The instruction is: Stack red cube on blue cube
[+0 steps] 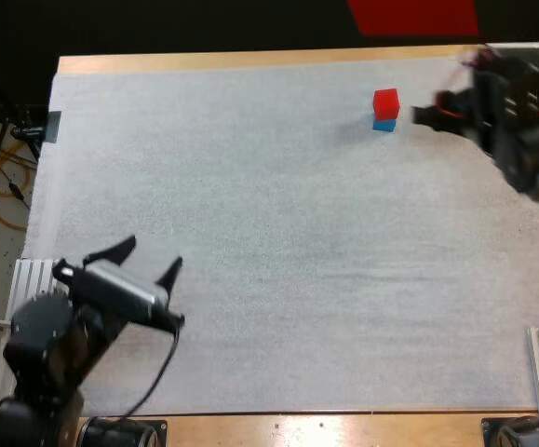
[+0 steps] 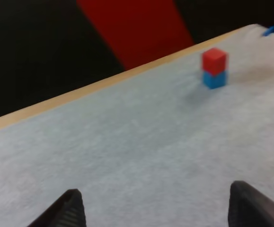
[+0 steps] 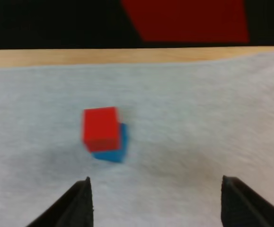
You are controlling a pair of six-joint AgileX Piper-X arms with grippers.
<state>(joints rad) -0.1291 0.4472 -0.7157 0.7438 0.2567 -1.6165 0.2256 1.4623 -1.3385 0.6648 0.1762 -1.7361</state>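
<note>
1. Progress looks all but complete to us, and we take the evidence from left to right.
2. At the near left of the white mat point(image 1: 250, 186), our left gripper point(image 1: 154, 251) sits well apart from the cubes. Its fingers point(image 2: 70, 208) are spread wide with only mat between them, so it grips nothing. We judge that it has no part left to play.
3. Toward the far right of the mat, close to the far edge of the wooden table point(image 1: 250, 60), the red cube point(image 1: 386, 101) rests on top of the blue cube point(image 1: 384, 124). The two touch and the stack stands upright. In the right wrist view the red cube looks slightly offset, with a sliver of blue showing along one side. In the left wrist view the pair looks well lined up.
4. Just to the right of the stack is our right gripper point(image 3: 155, 178), near it but not touching. Its jaws are parted and clear of both cubes, and the stack stands beyond the fingertips.
5. We judge the stacking itself done, since red is on blue and neither gripper holds anything. What is left, as far as we can tell, is to take the right arm away without nudging the stack. The small offset does not look like a threat to its balance.
6. We find no brand, label or writing to read on the cubes, the mat or the grippers.
</note>
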